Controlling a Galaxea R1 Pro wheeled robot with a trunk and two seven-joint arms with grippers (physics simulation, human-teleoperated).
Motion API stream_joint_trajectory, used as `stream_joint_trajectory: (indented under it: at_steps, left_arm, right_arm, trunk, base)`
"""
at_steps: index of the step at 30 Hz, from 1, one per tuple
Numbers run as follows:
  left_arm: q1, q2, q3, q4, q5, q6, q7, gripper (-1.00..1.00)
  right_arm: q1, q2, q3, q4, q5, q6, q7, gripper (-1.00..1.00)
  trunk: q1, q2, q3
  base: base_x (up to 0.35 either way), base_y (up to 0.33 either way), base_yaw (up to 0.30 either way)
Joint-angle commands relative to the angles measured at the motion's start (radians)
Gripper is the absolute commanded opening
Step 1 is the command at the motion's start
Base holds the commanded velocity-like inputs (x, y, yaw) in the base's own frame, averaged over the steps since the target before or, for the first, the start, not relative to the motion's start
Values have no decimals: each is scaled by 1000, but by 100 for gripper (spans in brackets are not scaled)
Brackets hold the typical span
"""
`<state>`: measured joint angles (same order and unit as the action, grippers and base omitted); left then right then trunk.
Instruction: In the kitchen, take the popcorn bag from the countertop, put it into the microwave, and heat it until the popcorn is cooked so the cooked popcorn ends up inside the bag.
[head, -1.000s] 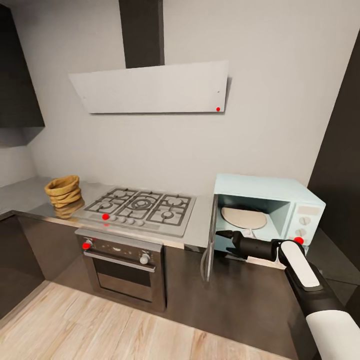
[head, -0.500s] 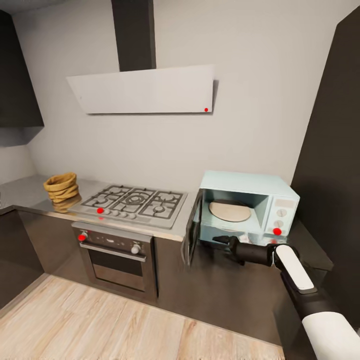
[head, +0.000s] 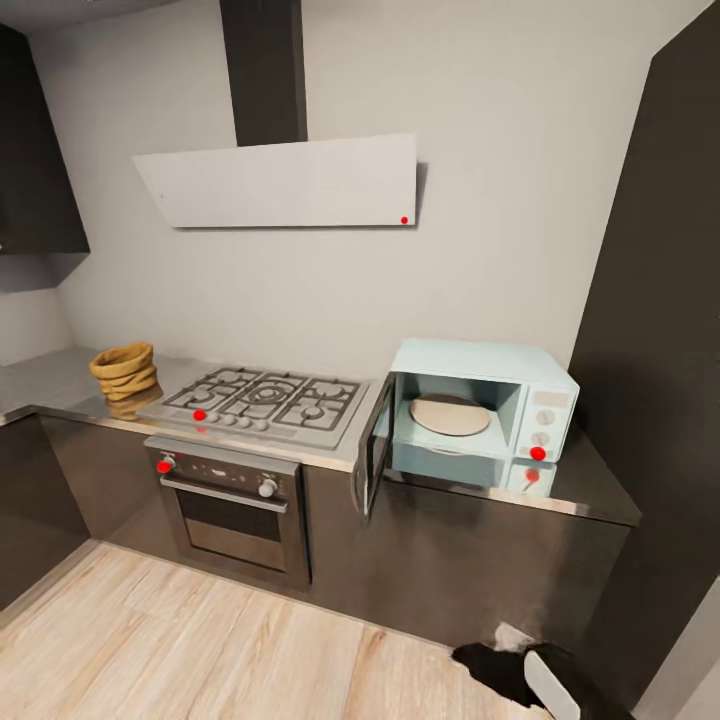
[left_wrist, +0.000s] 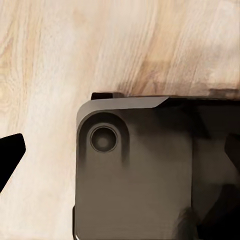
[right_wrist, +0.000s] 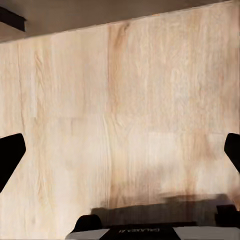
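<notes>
You had the microwave door open, the popcorn bag still sat ungrabbed on the surface, both jaws wide and empty.

Right arm hangs low; right hand points downward, fingers spread wide.

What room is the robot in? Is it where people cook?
Yes, it looks like a home kitchen. There is a gas hob with a built-in oven under it, a hood above, and a mint-blue microwave with its door open on the steel countertop.
</notes>
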<state>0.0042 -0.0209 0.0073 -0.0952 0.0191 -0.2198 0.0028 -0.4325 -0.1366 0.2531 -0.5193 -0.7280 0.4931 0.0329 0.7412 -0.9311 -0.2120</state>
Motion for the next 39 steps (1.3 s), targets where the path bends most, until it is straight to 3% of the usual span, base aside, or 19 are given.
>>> stream_joint_trajectory:
  at_steps: [1,2,5,6,7,10,12,16,23,24,26,39]
  left_arm:
    - [0,3,0,-9,1,-2,0,100]
    - [0,5,0,-24,1,-2,0,100]
    - [0,6,0,-64,2,-3,0,100]
    - [0,6,0,-74,2,-3,1,100]
    - [0,7,0,-72,3,-3,0,100]
    - [0,8,0,-71,6,-3,1,100]
    - [0,9,0,-71,30,-3,0,100]
    - [0,10,0,-67,66,-3,0,100]
    - [0,23,0,-70,82,-2,0,100]
    - [0,38,2,-74,148,-1,0,100]
    - [0,41,1,-75,188,-2,0,100]
    - [0,42,0,-74,203,-3,0,100]
  right_arm:
    - [0,2,74,123,23,-166,32,100]
    - [1,13,112,196,30,-276,39,100]
    - [1,50,157,354,37,-511,45,100]
    - [1,76,165,440,130,-595,24,100]
    - [1,77,165,461,156,-590,12,100]
    - [1,86,168,465,163,-586,-63,100]
    - [1,88,169,466,167,-572,-100,100]
    - [1,88,171,466,169,-490,-114,100]
    - [1,85,173,466,170,-410,-117,100]
    - [1,87,172,466,170,-401,-117,100]
    - [1,88,168,466,170,-407,-117,100]
    - [1,89,171,466,171,-400,-113,100]
  trunk:
    - [0,-1,-1]
    - [0,-1,-1]
    - [0,-1,-1]
    - [0,-1,-1]
    - [0,-1,-1]
    - [0,-1,-1]
    - [0,-1,-2]
    - [0,-1,-5]
    - [0,-1,-11]
    - [0,-1,-12]
    - [0,-1,-13]
    - [0,-1,-26]
  base:
    - [0,0,0]
    - [0,0,0]
    - [0,0,0]
    - [0,208,0]
    - [-70,314,239]
    - [-154,292,279]
    - [-253,212,297]
    - [-138,76,299]
    - [-172,167,294]
    - [-108,317,281]
    - [-44,333,138]
    - [-3,348,182]
